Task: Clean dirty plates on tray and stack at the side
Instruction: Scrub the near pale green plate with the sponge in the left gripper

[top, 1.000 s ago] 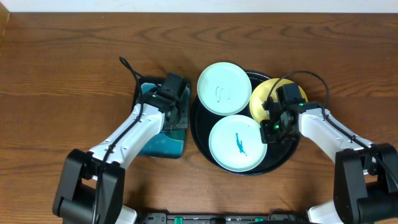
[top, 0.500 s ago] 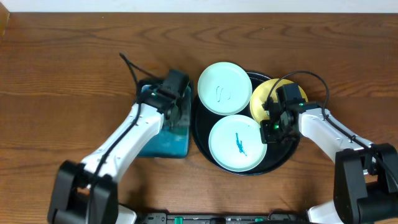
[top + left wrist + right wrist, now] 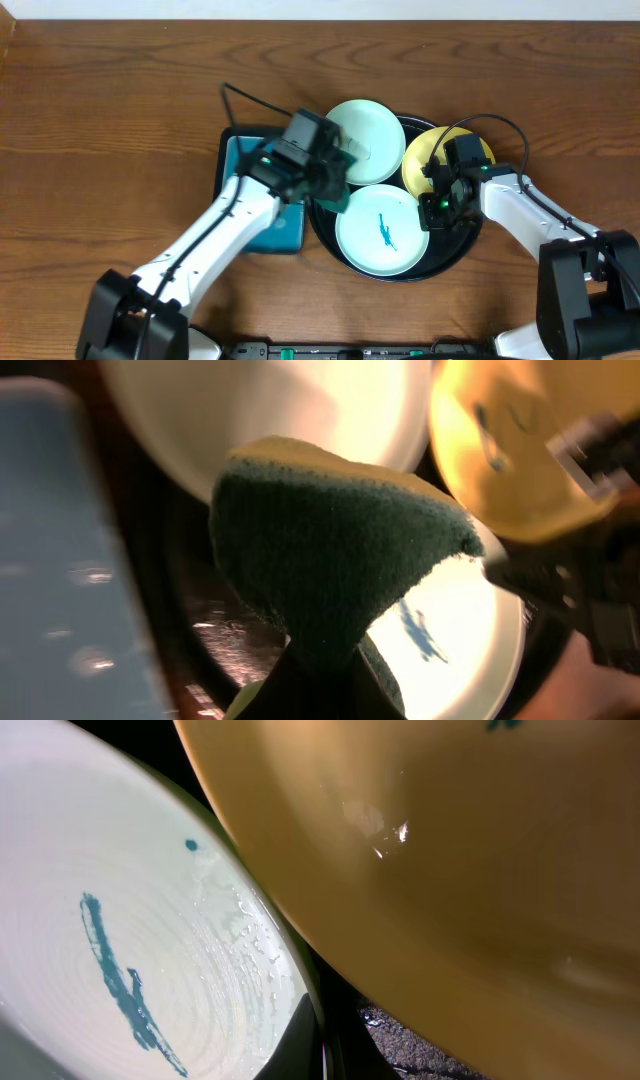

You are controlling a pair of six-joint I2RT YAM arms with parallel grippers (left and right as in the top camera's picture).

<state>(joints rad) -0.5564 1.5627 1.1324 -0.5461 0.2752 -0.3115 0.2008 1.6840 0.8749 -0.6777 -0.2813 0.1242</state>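
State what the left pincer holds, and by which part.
A green scouring sponge, pinched at its narrow lower end by the left pincer.

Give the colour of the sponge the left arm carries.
The sponge has a dark green face with yellow backing; left wrist view shows it best.

Dark brown wood-grain table (image 3: 100,120), pale strip (image 3: 320,8) along its far edge

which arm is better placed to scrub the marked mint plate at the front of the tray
Left. The left gripper holds the sponge over the tray, beside the front mint plate. The right gripper sits at the yellow plate's edge with no sponge.
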